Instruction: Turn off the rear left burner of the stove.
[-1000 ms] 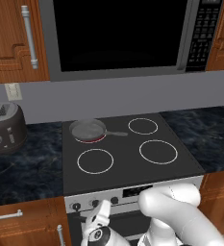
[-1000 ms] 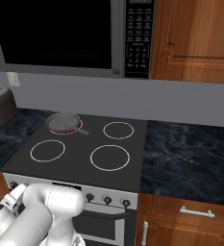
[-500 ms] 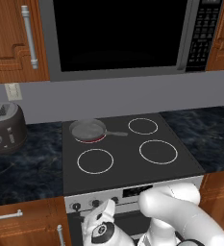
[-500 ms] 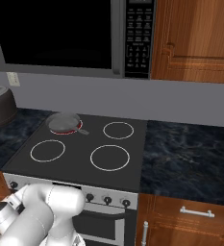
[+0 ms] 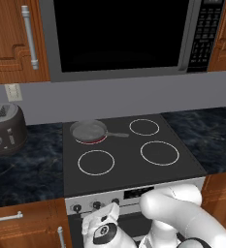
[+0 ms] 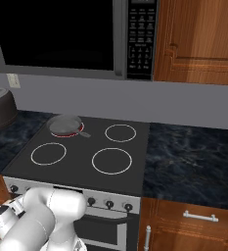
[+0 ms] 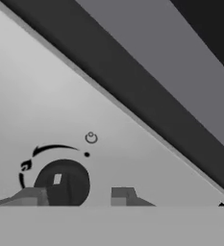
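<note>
One knob (image 7: 61,185) between tool (image 7: 78,196) fingertips, hand lower than before

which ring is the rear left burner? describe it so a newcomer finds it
On the black glass top of the stove, go to the back left corner, below the microwave. The rear left burner glows red under a grey frying pan; the other three are plain white rings.

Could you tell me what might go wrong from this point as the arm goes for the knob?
The gripper sits off-centre: the knob lies by one fingertip, so closing may slip off it.

Several similar knobs line the stove front; turning a wrong one would leave the rear left burner glowing red under the frying pan.
</note>
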You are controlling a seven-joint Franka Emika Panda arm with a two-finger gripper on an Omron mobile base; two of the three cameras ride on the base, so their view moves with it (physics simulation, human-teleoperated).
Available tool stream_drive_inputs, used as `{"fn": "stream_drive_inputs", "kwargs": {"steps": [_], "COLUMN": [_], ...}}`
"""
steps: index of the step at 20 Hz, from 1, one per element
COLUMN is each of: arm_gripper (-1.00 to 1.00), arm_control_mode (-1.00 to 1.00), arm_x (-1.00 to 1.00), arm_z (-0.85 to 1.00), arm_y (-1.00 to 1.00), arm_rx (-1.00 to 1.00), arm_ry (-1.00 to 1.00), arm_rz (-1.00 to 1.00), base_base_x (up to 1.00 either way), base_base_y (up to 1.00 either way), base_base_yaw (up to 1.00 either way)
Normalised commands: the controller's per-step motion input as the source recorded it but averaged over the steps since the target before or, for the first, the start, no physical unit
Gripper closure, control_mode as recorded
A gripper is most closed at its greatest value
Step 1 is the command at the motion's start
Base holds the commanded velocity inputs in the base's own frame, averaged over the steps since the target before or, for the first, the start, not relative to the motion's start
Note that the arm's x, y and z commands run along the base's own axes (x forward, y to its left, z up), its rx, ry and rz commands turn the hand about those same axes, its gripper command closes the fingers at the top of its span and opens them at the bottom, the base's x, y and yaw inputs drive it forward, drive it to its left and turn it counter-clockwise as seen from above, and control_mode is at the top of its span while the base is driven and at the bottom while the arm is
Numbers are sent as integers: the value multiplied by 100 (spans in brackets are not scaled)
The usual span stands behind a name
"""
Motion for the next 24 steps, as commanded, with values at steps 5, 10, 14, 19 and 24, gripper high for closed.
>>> {"fn": "stream_drive_inputs", "kwargs": {"steps": [5,10,14,19,24], "arm_gripper": [100,100,100,100,100], "arm_control_mode": [-100,-100,-100,-100,-100], "arm_x": [6,4,1,0,1], "arm_z": [51,60,57,57,46], "arm_y": [18,12,16,18,10], "arm_rx": [27,29,31,33,32], "arm_ry": [0,0,0,0,0], "arm_rz": [0,0,0,0,0], "base_base_x": [0,0,0,0,0], "base_base_y": [0,0,0,0,0], "base_base_yaw": [0,0,0,0,0]}}
